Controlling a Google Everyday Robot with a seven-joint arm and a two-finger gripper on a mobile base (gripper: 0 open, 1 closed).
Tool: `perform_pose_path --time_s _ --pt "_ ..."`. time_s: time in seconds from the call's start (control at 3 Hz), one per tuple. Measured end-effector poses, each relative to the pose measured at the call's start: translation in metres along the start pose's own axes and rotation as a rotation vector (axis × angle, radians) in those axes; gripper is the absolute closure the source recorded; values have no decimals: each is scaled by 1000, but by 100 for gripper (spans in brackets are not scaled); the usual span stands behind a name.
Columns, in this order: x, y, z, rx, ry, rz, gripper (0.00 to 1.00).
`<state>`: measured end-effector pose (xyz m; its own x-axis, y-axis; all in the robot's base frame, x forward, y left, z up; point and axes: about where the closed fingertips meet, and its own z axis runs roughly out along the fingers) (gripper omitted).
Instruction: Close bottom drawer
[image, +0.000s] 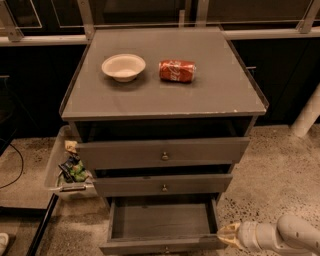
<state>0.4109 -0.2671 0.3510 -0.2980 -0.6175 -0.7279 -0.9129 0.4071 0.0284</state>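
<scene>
The bottom drawer (162, 246) of the grey cabinet stands pulled out toward me, its empty inside (162, 220) showing. Its narrow front panel runs along the bottom edge of the view, with only the top of its brass knob visible. My gripper (225, 235) is at the lower right, its yellowish tip right at the drawer's front right corner; the white arm (280, 235) leads off to the right. I cannot tell whether the tip touches the drawer.
The top drawer (162, 152) and middle drawer (162, 184) sit above, each with a brass knob. A white bowl (123, 66) and a lying red soda can (177, 70) rest on the cabinet top. A bin with clutter (70, 167) stands on the floor at left.
</scene>
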Motion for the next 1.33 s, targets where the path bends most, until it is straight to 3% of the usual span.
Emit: perform_pose_path --time_s 0.33,0.67,1.0,1.33 --pt "19 -1 31 -30 -5 25 100" --pt "44 3 74 -98 -5 20 100" --pt "64 12 112 -151 -4 -13 100" --pt "78 24 133 -169 -1 -49 100"
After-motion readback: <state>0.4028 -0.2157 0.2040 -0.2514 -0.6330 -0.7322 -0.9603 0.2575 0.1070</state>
